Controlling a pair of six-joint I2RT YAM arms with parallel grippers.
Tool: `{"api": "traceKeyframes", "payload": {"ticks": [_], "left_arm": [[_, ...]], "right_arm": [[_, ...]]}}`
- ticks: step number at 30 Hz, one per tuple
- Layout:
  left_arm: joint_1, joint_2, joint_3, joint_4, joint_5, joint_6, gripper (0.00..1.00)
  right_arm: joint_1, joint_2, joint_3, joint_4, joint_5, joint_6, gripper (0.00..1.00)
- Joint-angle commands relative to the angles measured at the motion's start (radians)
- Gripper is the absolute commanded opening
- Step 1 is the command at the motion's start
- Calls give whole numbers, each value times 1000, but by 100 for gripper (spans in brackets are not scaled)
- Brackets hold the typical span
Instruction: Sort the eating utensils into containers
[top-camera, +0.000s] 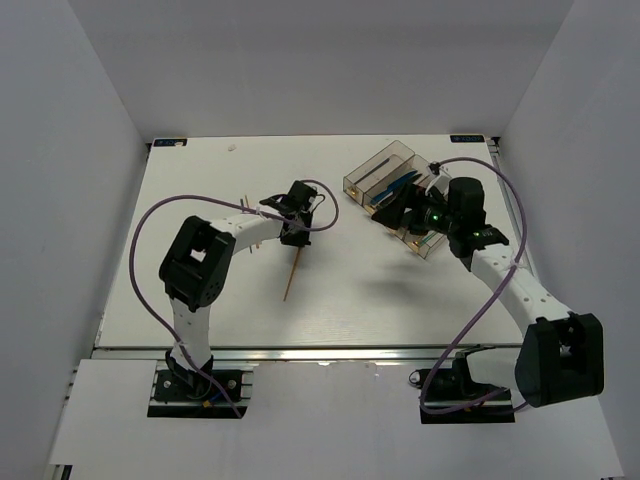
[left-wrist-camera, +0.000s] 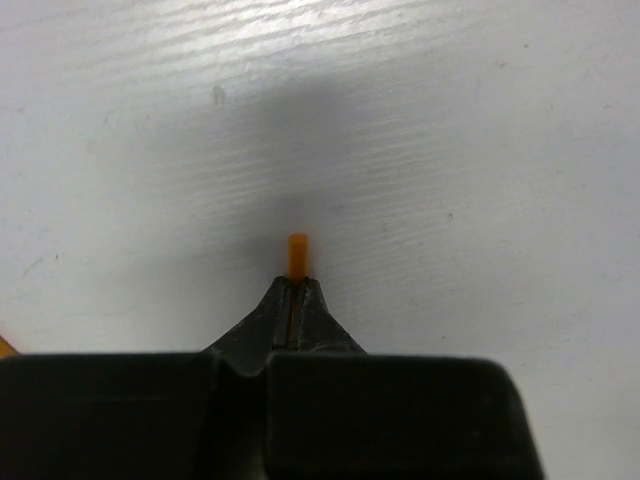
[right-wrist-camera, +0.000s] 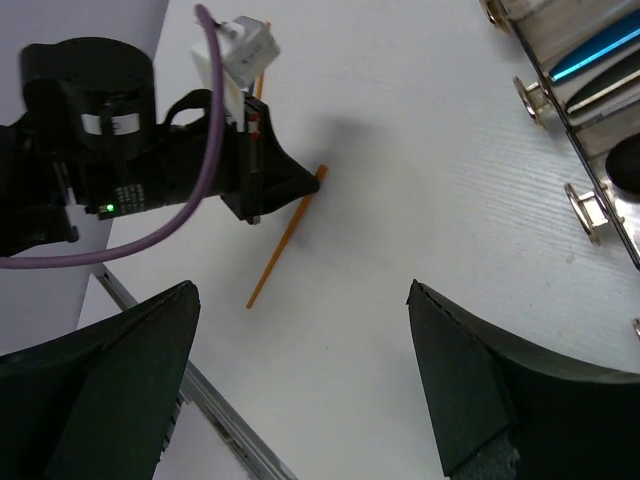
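Note:
My left gripper (top-camera: 297, 232) is shut on one end of an orange chopstick (top-camera: 292, 272), which slants down toward the near edge. In the left wrist view the stick's tip (left-wrist-camera: 298, 254) pokes out between the closed fingertips. The right wrist view shows the same chopstick (right-wrist-camera: 284, 240) held by the left gripper (right-wrist-camera: 262, 188). The joined clear bins (top-camera: 372, 172) stand at the back right with a blue knife (top-camera: 405, 183) and dark pieces inside. My right gripper (top-camera: 410, 217) hovers at the bins' near end, open and empty (right-wrist-camera: 300, 290).
More thin orange sticks (top-camera: 249, 208) lie beside and under the left forearm. The bins' edge (right-wrist-camera: 560, 90) and metal rings (right-wrist-camera: 592, 212) fill the right wrist view's upper right. The table's front metal rail (right-wrist-camera: 215, 420) runs across the lower left.

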Motion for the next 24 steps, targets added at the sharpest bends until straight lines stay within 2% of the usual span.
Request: {"api": "traceKeyframes", "payload": {"ticks": [1,7,15,21,24], "left_arm": [[-9,-36,-38,-110,-65,-120,0],[-14,-104,-15,-120,-82,-209,0],[-17,-219,-46,-72,-68,-318,0],[-22,-314,-81,-21,-44,-367,0],[-23,-353,-99,17,-6,-389,0]], "right_arm": [[-3,8,-24,46,19,25,89],[19,45,-66,78,27,34,89],[177,161,-138,251,11,83,89],[284,234,-143,411,-30,140,89],[321,275,-118,428,-26,151,88]]}}
